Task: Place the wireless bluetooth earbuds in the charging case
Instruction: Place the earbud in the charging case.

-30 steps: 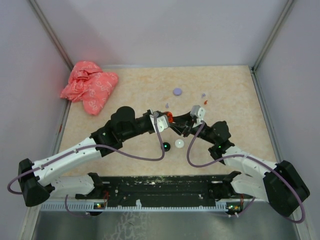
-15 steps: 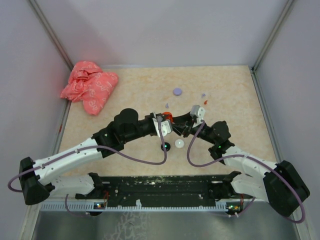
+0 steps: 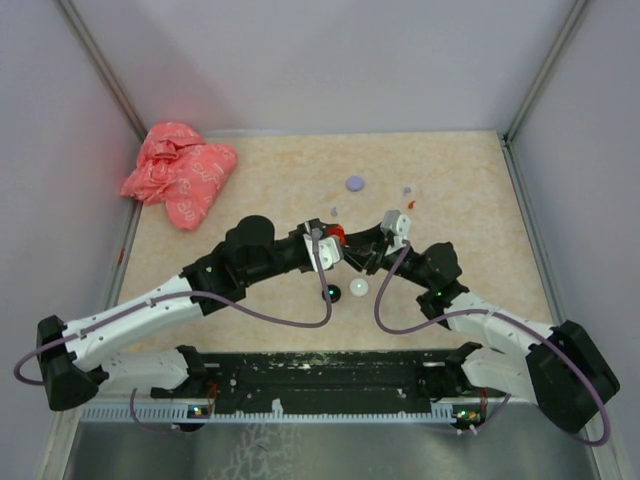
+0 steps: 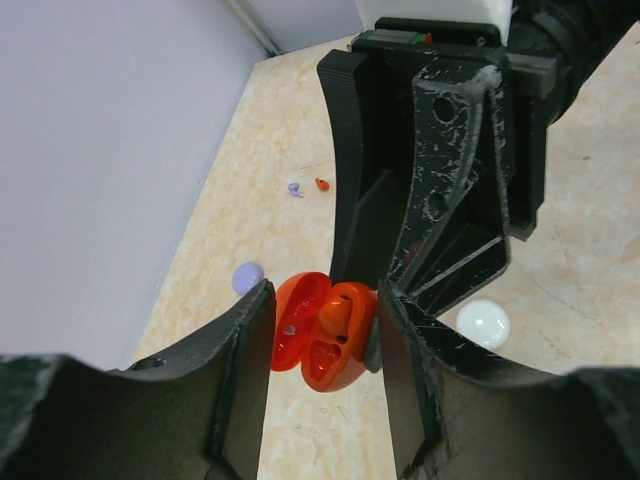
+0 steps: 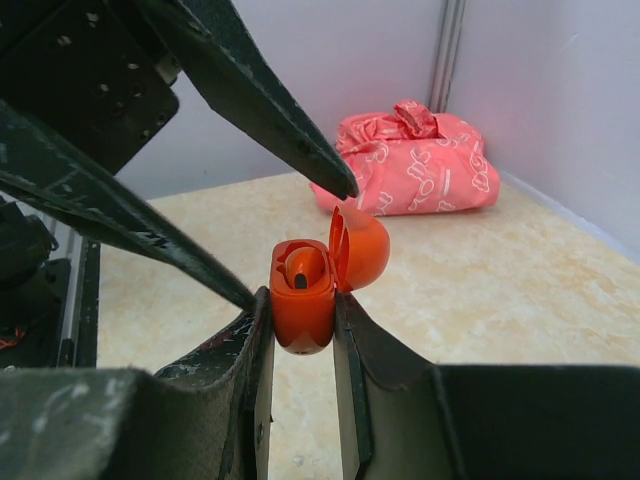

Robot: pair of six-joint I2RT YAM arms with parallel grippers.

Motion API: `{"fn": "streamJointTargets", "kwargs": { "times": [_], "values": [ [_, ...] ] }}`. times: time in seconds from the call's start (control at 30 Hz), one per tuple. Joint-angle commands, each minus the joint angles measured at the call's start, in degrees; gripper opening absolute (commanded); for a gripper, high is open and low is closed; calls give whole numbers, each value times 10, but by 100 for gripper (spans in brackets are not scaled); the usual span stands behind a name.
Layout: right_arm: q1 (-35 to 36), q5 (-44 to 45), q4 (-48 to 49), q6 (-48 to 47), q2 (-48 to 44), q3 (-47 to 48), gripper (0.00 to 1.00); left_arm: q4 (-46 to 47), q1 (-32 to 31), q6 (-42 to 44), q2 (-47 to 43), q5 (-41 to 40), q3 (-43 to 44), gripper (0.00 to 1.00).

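Above the surface (image 3: 470,200), the right end effector (image 5: 300,300) pinches the open orange charging case (image 4: 335,345), and the left end effector (image 4: 323,295) is spread around it. One earbud (image 5: 300,268) looks tucked inside. A tiny orange earbud (image 4: 321,184) lying far off likely comes next.

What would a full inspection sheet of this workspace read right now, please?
Surface: beige table, mottled.
Job's things: orange charging case, lid open, one socket looks filled; lilac earbud and orange-red earbud loose at the back.
Clutter: pink bag in far-left corner; lilac disc, white ball, black ball on the table.
Tools: right tool shut on the case; left tool open, straddling it.
Cables: purple cables loop off both arms.
Surroundings: grey walls, metal frame posts.
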Motion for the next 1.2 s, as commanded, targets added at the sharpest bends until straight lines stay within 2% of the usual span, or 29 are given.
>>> {"fn": "streamJointTargets", "kwargs": {
  "times": [0.0,0.13,0.23,0.3,0.47,0.6,0.7,0.93,1.17],
  "values": [
    [0,11,77,12,3,6,0,-20,-5,-63,-26,5,18,53],
    [-1,23,98,17,9,-4,0,-19,1,-100,-47,-15,21,59],
    [-5,20,117,30,15,-4,0,-35,27,-143,-59,10,21,60],
    [-7,17,134,41,20,-5,0,-34,61,-175,-69,52,10,60],
    [-9,6,165,72,28,-3,0,26,192,-279,-110,218,-45,60],
    [-9,-6,181,93,33,5,0,72,236,-331,-129,295,-80,60],
    [-9,-19,194,112,39,15,0,127,251,-371,-130,350,-106,59],
    [-9,-45,246,157,58,30,0,226,264,-442,-104,423,-125,57],
    [-7,-64,320,210,93,42,0,259,264,-465,-77,450,-129,54]
  ]
}}
